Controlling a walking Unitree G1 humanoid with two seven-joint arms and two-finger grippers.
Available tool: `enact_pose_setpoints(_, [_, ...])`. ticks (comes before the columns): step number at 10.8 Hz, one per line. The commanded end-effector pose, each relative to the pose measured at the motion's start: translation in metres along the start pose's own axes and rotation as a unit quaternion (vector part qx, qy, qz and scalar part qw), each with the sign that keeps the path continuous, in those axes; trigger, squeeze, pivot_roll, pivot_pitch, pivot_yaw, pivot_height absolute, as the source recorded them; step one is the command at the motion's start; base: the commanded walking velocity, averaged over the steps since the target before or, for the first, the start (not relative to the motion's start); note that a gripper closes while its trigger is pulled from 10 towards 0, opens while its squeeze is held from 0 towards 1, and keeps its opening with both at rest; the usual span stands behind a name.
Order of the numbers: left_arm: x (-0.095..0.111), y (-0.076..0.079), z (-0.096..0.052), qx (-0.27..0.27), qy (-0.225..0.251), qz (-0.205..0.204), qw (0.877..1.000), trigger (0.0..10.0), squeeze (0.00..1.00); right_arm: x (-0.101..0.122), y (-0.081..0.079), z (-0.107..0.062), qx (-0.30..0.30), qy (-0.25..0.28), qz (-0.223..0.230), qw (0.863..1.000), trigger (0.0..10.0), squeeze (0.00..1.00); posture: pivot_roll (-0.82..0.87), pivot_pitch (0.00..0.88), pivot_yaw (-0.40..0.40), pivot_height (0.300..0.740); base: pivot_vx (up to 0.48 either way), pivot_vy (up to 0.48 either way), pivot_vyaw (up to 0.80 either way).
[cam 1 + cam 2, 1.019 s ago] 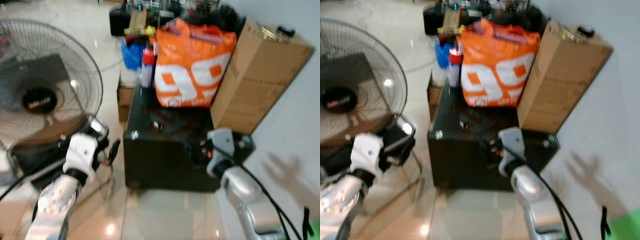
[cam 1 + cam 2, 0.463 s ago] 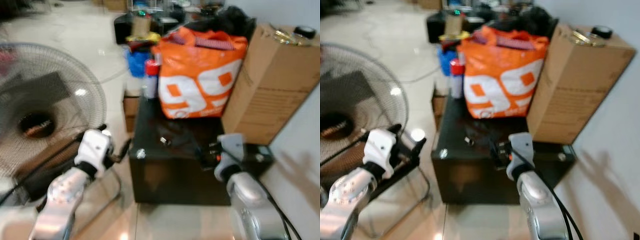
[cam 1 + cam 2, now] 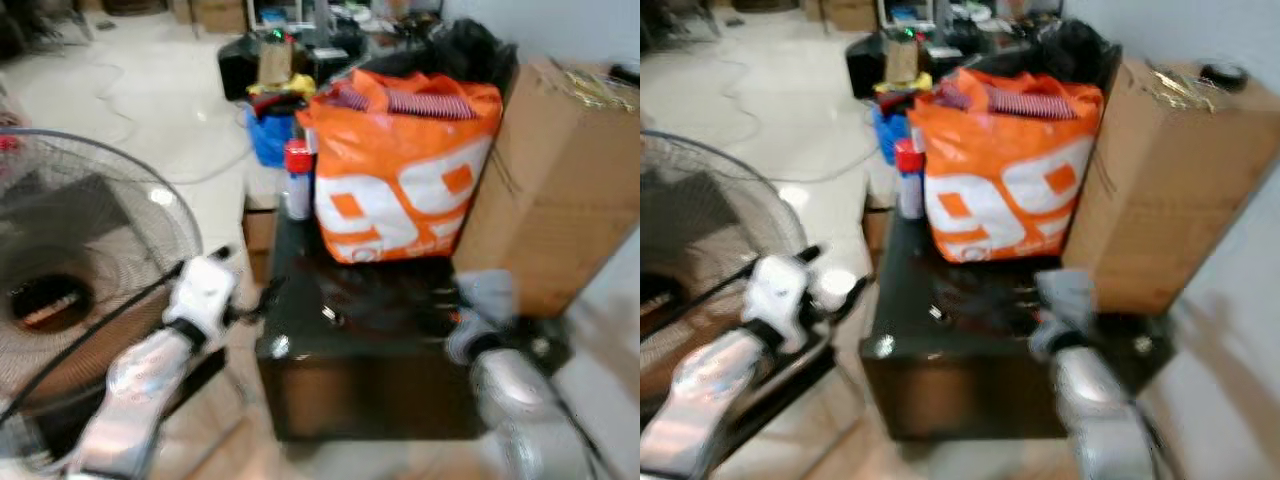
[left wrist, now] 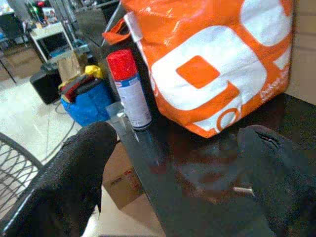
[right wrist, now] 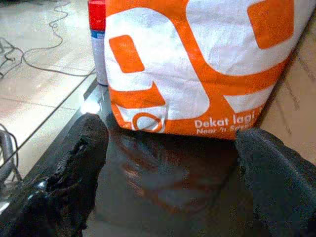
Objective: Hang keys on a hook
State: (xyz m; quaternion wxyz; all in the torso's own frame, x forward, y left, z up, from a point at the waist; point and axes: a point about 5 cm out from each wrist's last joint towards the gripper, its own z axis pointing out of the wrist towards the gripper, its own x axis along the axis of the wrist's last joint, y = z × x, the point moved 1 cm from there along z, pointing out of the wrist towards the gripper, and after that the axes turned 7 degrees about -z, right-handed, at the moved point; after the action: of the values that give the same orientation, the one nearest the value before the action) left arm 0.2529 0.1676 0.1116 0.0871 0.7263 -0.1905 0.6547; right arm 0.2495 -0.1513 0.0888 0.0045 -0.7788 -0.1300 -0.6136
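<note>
Closest to me are the robot's two silver arms, both blurry. The left tool (image 4: 173,173) is out near the left edge of the low black table (image 3: 400,390), and its two black fingers (image 4: 74,173) are wide apart with nothing between them. The right tool (image 5: 168,173) hovers over the near right part of the table top, and its fingers (image 5: 276,173) are wide apart too, holding nothing.

On the floor to the left stands a big round fan (image 3: 70,270) with a wire cage, just beside the left arm.

The table top is dark and shiny. A small silver thing lies on it, a little in front of the orange bag; these may be the keys (image 3: 328,314) (they are too small and blurry to be sure). In the left wrist view a small shiny bit (image 4: 243,189) lies on the table close to one finger. It touches neither tool.

Farther back on the table sits a big orange bag (image 3: 400,180) with large white shapes on it. In the right wrist view I can read small white words near its bottom. A spray can (image 4: 129,89) with a red cap stands upright just beside the bag, on the bag's left.

To the right of the bag, a tall brown cardboard box (image 3: 555,190) leans by the pale wall.

Behind the table are a blue bag (image 3: 268,135) and more dark things on the shiny floor (image 3: 150,110), well apart from the tools.
</note>
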Motion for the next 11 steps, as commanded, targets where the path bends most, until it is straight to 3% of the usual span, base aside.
enact_pose_setpoints(1, [0.004,0.005,0.002,-0.008,0.010,-0.003,1.000,10.0,0.00,0.002,0.010,0.000,-0.011,-0.002,-0.008,1.000,10.0,0.00,-0.08,0.000,0.012,0.740,0.379,0.000,0.00])
enact_pose_setpoints(5, [-0.001,0.006,-0.004,0.002,0.005,-0.005,1.000,10.0,0.00,0.005,0.007,0.016,0.031,-0.019,-0.046,0.998,10.0,0.00,-0.09,0.000,-0.007,0.740,0.257,0.000,0.00])
enact_pose_setpoints(6, [-0.009,0.011,-0.009,-0.027,-0.022,0.003,0.999,10.0,0.00,-0.003,0.000,0.024,0.072,-0.045,-0.052,0.995,10.0,0.00,-0.10,0.003,-0.006,0.740,0.000,0.000,0.00])
enact_pose_setpoints(7, [-0.021,0.020,-0.017,-0.073,-0.058,0.019,0.995,10.0,0.00,-0.020,-0.013,0.029,0.131,-0.084,-0.069,0.985,10.0,1.00,-0.09,0.027,-0.017,0.740,0.000,0.000,0.00])
enact_pose_setpoints(8, [-0.031,0.024,-0.026,-0.105,-0.092,0.032,0.990,10.0,0.00,-0.037,-0.026,0.031,0.177,-0.123,-0.076,0.974,10.0,1.00,-0.08,0.051,-0.031,0.740,0.000,0.000,0.00])
enact_pose_setpoints(10, [-0.036,0.026,-0.034,-0.128,-0.111,0.031,0.985,10.0,0.00,-0.057,-0.041,0.031,0.226,-0.176,-0.059,0.956,10.0,1.00,-0.06,0.083,-0.049,0.740,0.000,0.000,0.00])
enact_pose_setpoints(11, [-0.038,0.026,-0.037,-0.136,-0.119,0.030,0.983,10.0,0.00,-0.067,-0.048,0.032,0.251,-0.199,-0.056,0.946,10.0,0.12,-0.06,0.095,-0.055,0.740,0.000,0.000,0.00])
